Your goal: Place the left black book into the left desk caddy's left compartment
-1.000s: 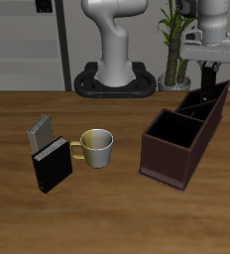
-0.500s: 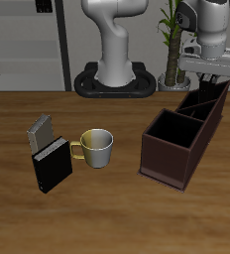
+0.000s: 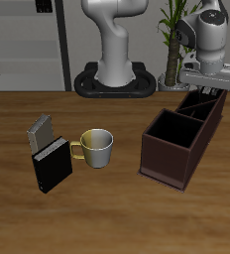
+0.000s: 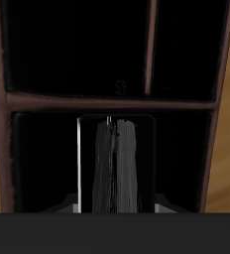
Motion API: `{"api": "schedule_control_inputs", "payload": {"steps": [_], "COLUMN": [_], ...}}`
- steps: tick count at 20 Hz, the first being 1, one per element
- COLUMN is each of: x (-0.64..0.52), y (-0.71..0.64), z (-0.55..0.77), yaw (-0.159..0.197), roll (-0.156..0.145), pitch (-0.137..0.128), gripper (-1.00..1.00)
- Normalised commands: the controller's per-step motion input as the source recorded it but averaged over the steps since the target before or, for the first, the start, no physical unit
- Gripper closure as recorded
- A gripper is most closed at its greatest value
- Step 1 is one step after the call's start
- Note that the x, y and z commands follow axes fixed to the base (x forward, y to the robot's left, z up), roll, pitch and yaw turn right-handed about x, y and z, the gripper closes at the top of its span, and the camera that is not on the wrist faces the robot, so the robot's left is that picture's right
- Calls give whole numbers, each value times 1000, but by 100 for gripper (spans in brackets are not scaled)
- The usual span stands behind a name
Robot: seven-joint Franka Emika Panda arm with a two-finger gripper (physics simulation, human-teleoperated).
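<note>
My gripper (image 3: 207, 87) is just above the far end of the left desk caddy (image 3: 176, 149), a long dark brown box with dividers. It is shut on the left black book (image 4: 117, 164), which the wrist view shows edge-on between the fingers (image 4: 84, 169). The book hangs down into the left compartment (image 4: 43, 159), the narrow end section with taller slanted walls. In the exterior view the book is mostly hidden by the caddy walls. A divider (image 4: 107, 102) separates this section from the others.
A mug (image 3: 95, 147) stands mid-table. Beside it, a thicker black book with pale page edges (image 3: 53, 165) and a grey book (image 3: 40, 130) stand upright. The robot base (image 3: 114, 81) and a plant (image 3: 173, 45) are at the back.
My gripper has moved down with the black book, lowering it into the caddy's end section. Nothing else has moved.
</note>
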Motion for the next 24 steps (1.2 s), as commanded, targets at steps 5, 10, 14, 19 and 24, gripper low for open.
{"api": "schedule_control_inputs", "payload": {"steps": [5,10,14,19,24], "x": [250,141,-60,-7,-23], "y": [-15,35,-52,-91,-167], "z": [-485,-278,215,197,269], "yaw": [9,4,2,-12,-9], "roll": [-22,27,5,1,-25], "pitch": [89,78,-40,-11,-33], "gripper": [100,-100,-100,-100,-100]}}
